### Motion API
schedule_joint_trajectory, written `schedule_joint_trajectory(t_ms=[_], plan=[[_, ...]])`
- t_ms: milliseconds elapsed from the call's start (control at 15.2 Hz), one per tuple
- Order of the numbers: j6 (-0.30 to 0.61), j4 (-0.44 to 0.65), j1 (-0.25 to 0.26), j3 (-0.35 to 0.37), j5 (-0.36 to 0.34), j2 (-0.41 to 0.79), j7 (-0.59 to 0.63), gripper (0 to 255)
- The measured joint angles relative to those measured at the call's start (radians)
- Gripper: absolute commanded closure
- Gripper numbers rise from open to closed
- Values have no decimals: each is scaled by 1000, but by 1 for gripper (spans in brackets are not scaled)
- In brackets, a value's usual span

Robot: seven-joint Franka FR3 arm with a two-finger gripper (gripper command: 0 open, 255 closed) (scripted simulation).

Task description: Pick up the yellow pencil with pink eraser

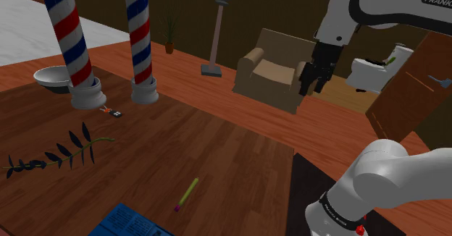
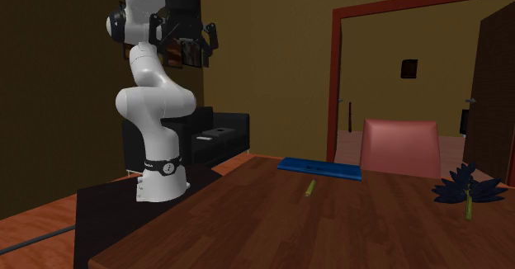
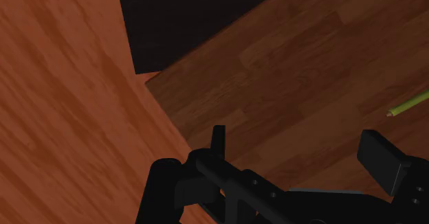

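Note:
The pencil (image 1: 187, 193) is thin and yellow-green with a pink eraser end. It lies flat on the dark wooden table (image 1: 217, 148) near the front edge, just right of a blue book (image 1: 129, 223). From the second exterior view the pencil (image 2: 311, 188) rests in front of that book (image 2: 320, 168). My gripper (image 1: 311, 79) hangs high in the air, far above and to the right of the pencil, open and holding nothing. The gripper (image 2: 188, 40) is raised near the top of the arm. Past the wrist's fingers (image 3: 381, 158), one end of the pencil (image 3: 409, 106) shows on the table, well off to the side of the gripper (image 3: 299, 150).
Two striped barber poles (image 1: 141, 43) stand at the table's back left, with a bowl (image 1: 49, 77) and a small orange item (image 1: 110, 111) nearby. A dark leafy sprig (image 1: 58, 153) lies at left. An armchair (image 1: 271, 68) and a floor lamp (image 1: 216, 32) stand beyond the table.

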Motion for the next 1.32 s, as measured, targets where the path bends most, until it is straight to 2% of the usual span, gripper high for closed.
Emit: schedule_joint_trajectory(t_ms=[264, 660, 990, 1320], plan=[[41, -59, -2, 40, 38, -16, 72, 0], [194, -185, 3, 158, 150, 7, 271, 0], [335, -255, 16, 261, 246, 66, 431, 0], [503, -267, 25, 375, 333, 204, 593, 0]])
